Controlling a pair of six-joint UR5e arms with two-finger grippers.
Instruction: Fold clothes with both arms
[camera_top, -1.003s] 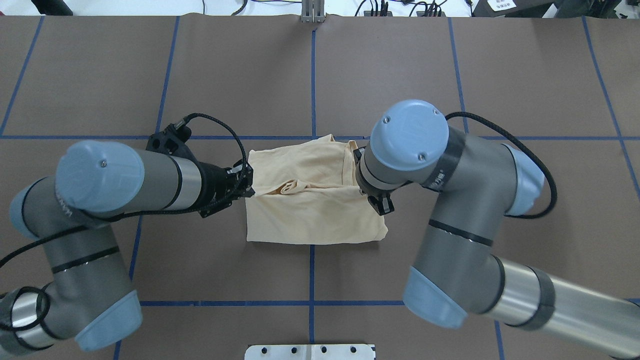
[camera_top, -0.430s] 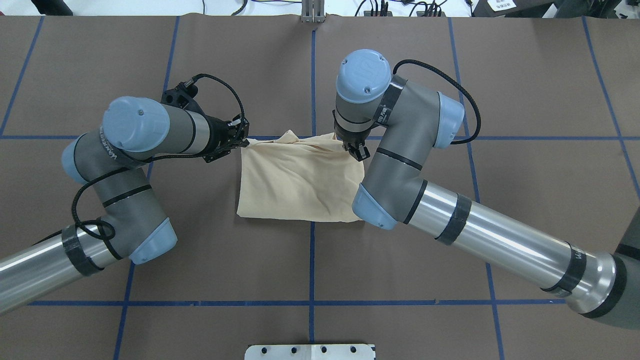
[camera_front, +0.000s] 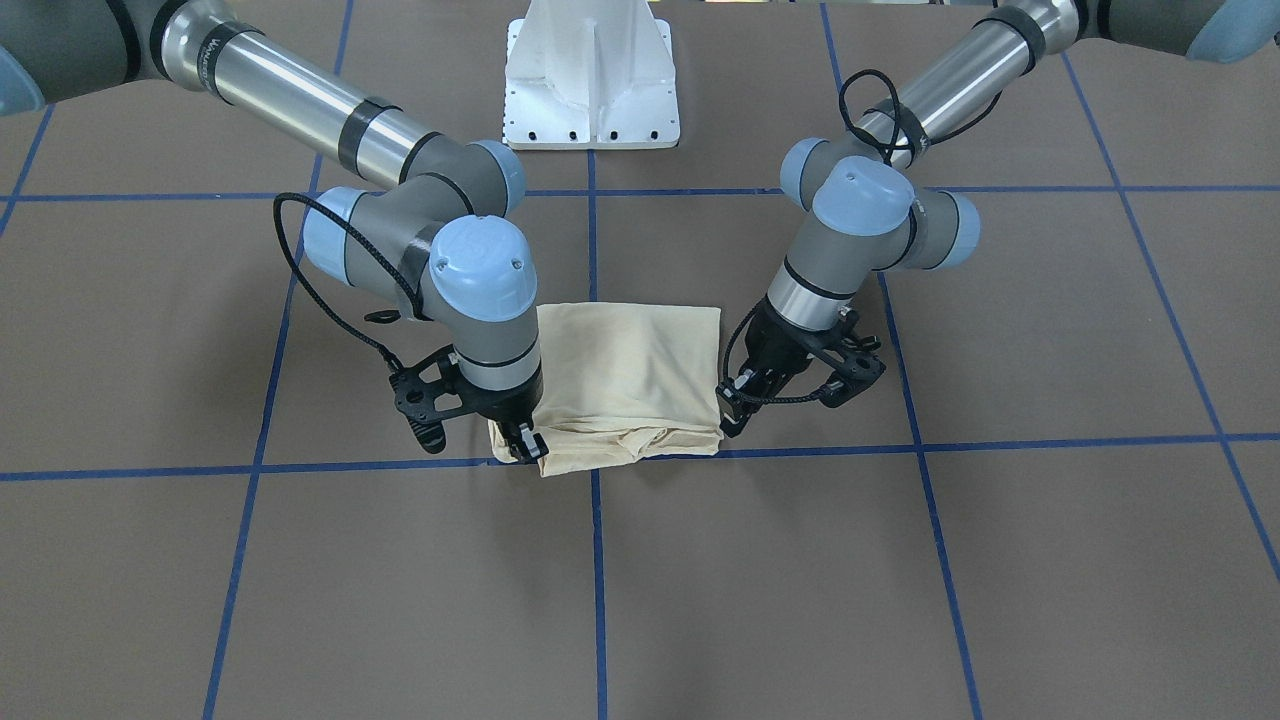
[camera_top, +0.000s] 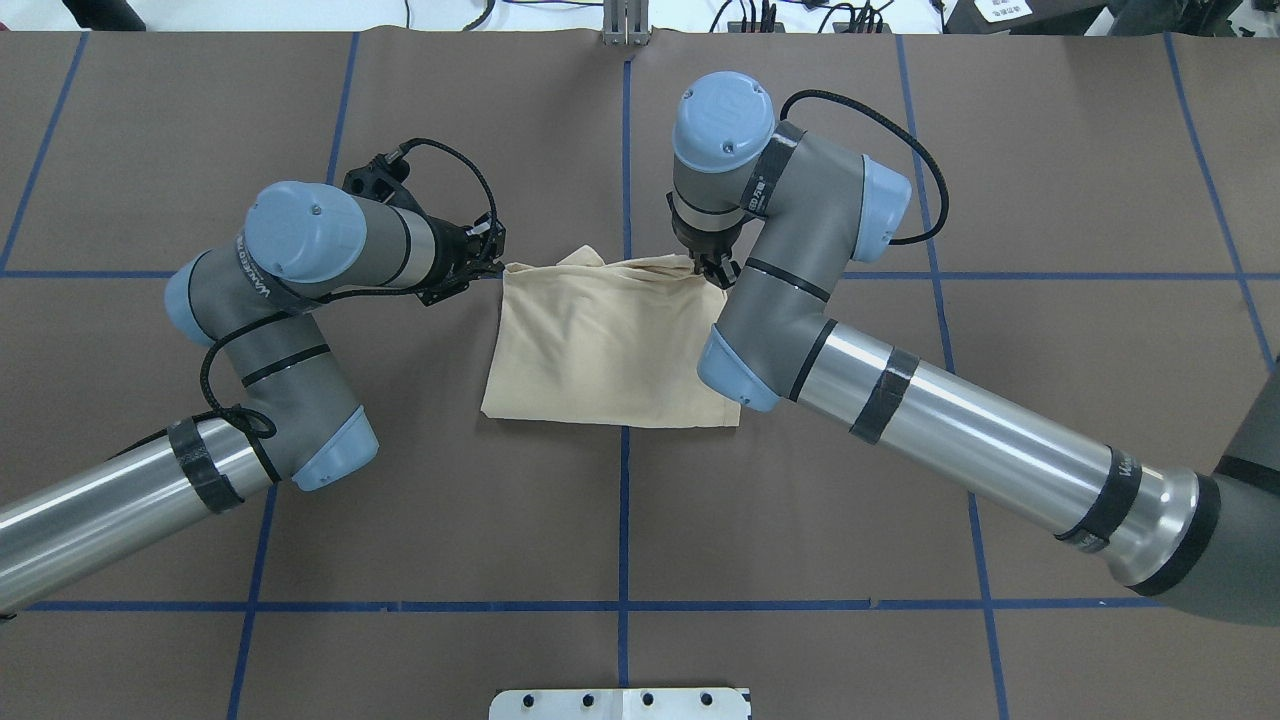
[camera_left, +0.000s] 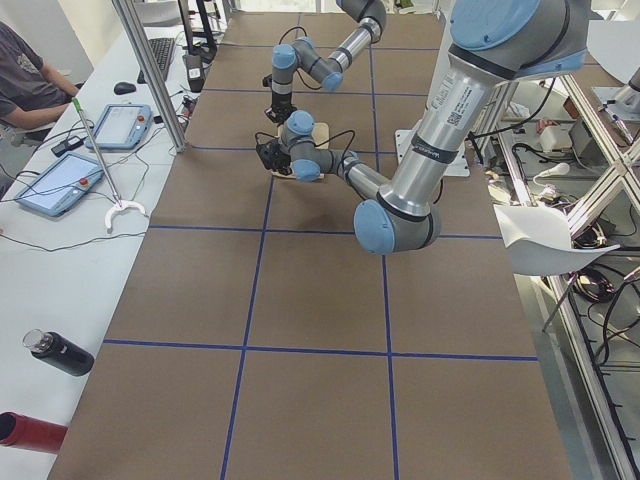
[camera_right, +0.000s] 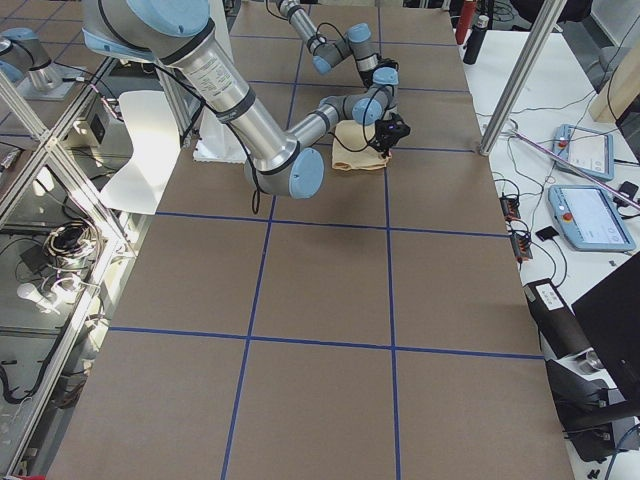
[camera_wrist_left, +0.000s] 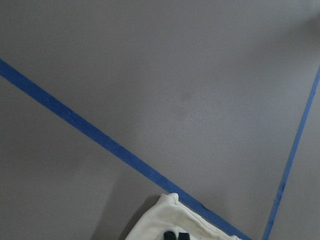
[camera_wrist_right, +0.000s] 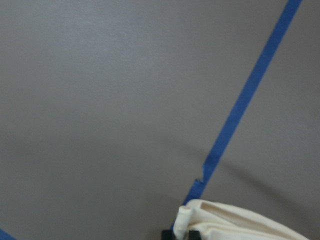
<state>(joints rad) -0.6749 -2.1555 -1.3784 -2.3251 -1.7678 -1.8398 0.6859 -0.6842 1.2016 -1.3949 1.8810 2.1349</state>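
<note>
The clothes are one pale cream-yellow shirt (camera_top: 600, 345), folded into a flat rectangle at the table's middle. Its far edge lies along a blue tape line. No print shows. My left gripper (camera_top: 496, 268) is shut on the far left corner, low at the table. My right gripper (camera_top: 714, 272) is shut on the far right corner. From the front, the shirt (camera_front: 630, 375) has bunched layers along that edge, between the left gripper (camera_front: 728, 420) and the right gripper (camera_front: 527, 447). Each wrist view shows dark fingertips (camera_wrist_left: 175, 235) (camera_wrist_right: 180, 234) pinching cream cloth (camera_wrist_left: 160, 222) (camera_wrist_right: 235, 225).
The white pedestal base (camera_front: 590, 80) stands behind the shirt. A metal plate (camera_top: 620, 703) sits at the near table edge. Blue tape lines (camera_top: 625, 520) grid the brown table. A side bench holds tablets (camera_left: 55, 183) and a dark bottle (camera_left: 60, 353); a person (camera_left: 25, 85) sits there.
Both grippers carried the shirt's gripped edge away from the robot, from the middle out to the far tape line. The top layer now lies spread flat and the grippers sit lower.
</note>
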